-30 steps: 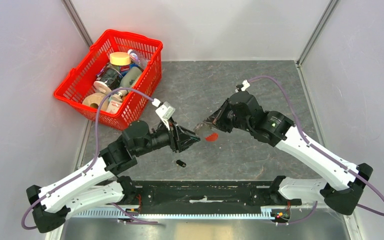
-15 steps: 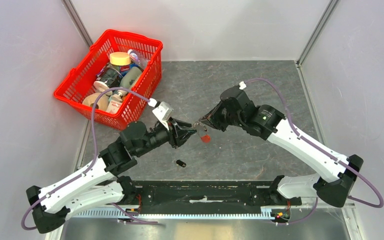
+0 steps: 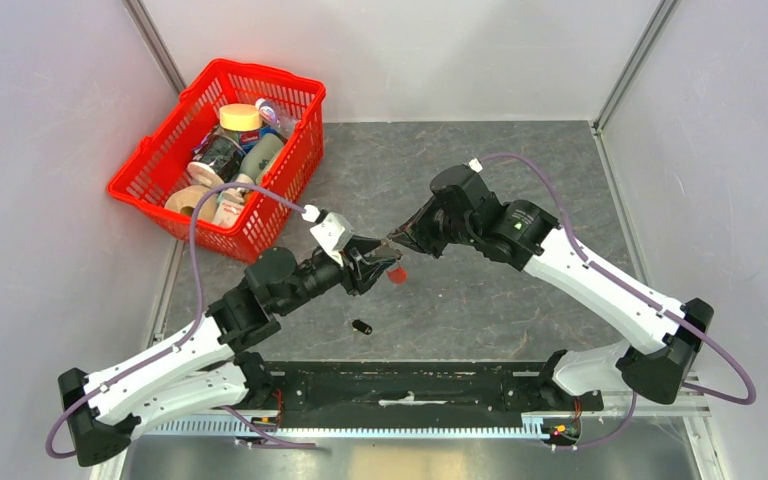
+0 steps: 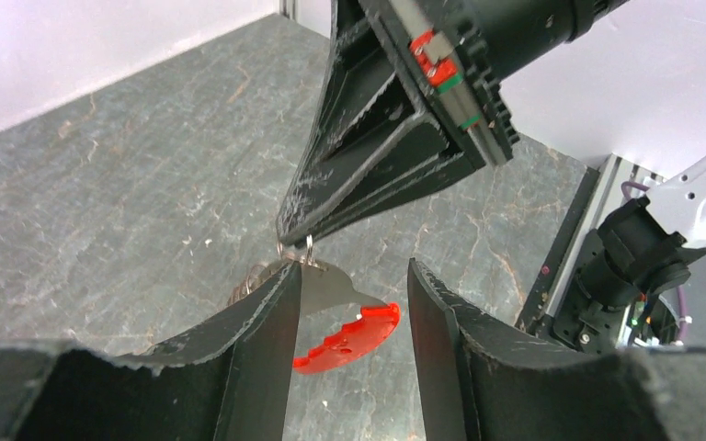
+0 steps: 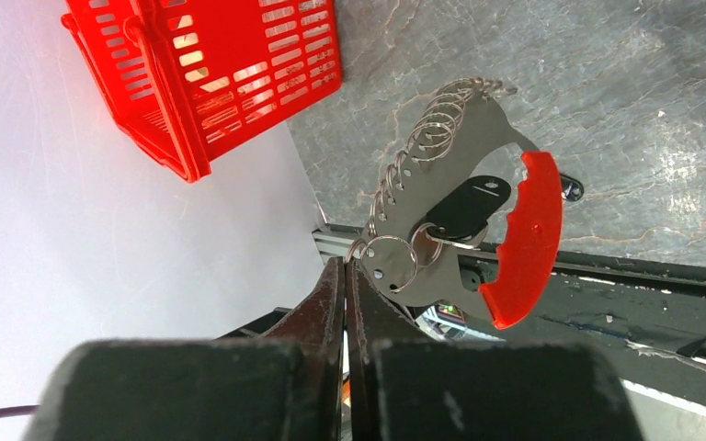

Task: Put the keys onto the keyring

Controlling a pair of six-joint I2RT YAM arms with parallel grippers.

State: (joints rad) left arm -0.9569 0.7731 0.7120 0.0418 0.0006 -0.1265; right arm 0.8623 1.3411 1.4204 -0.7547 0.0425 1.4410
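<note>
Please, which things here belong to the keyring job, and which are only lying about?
For the job: keyring; black-headed key; right end effector, pinching the keyring; left end effector, open.

Lying about: red basket with its contents.

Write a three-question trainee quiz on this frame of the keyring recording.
1. True or false: the right gripper is shut on the keyring.
2. Fill in: the left gripper has its jaws ___, one either side of the keyring.
3. Where does the loose key lie? A in the basket; B on the table; C in the left gripper.
Key: 1 true; 2 open; 3 B.
</note>
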